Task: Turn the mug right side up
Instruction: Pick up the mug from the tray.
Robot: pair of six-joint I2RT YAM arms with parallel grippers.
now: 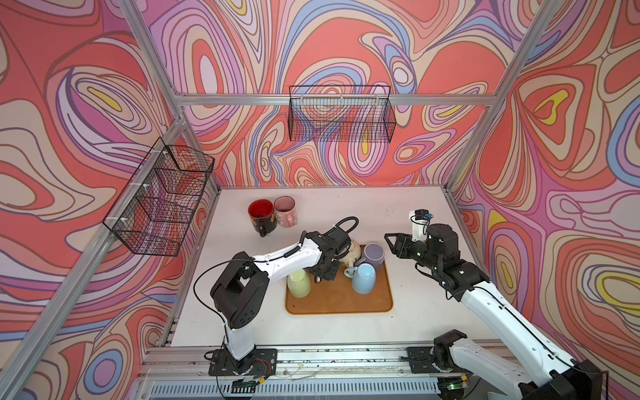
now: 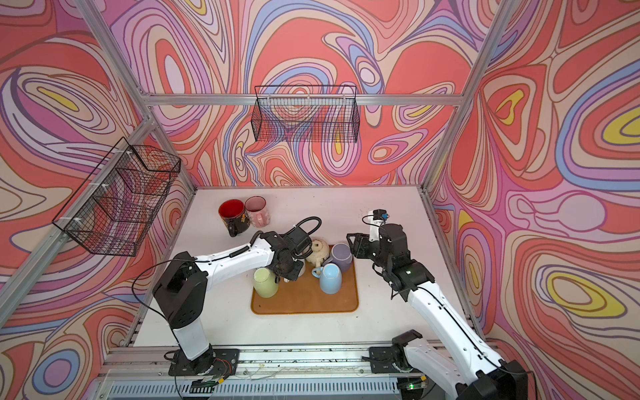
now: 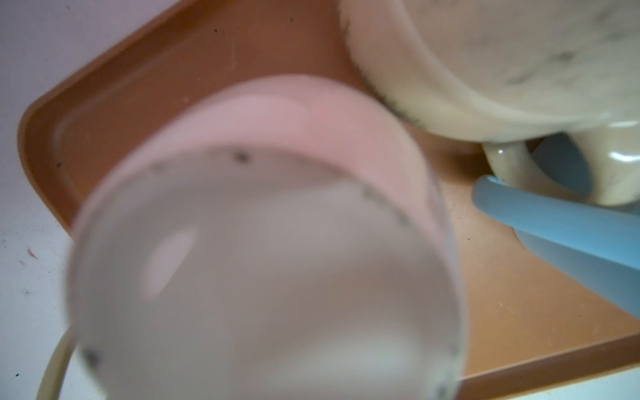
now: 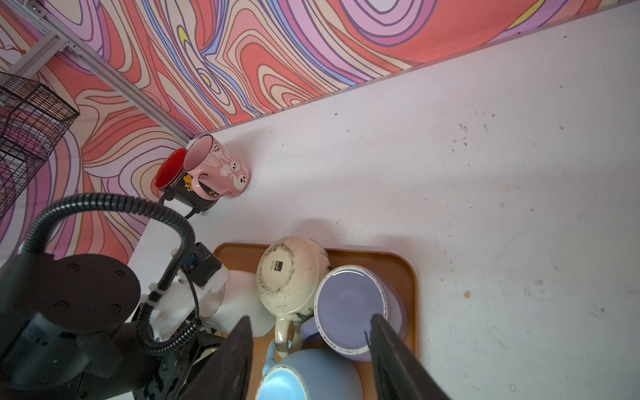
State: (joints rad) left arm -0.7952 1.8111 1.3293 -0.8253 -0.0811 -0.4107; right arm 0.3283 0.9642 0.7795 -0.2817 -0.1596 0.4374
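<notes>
Pale pink mug (image 3: pixel 259 242): base-up on the tray (image 3: pixel 45 131), hence my approach from above.
Left gripper (image 1: pixel 322 275): low over it; spread or pinching, I cannot tell.
Right gripper (image 4: pixel 310 322): spread, empty, parked clear, I judge.

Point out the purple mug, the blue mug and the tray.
purple mug (image 4: pixel 348 306), right wrist view, upturned base.
blue mug (image 1: pixel 363 281), in a top view, side wall.
tray (image 1: pixel 346 301), in a top view, bare floor.
</notes>
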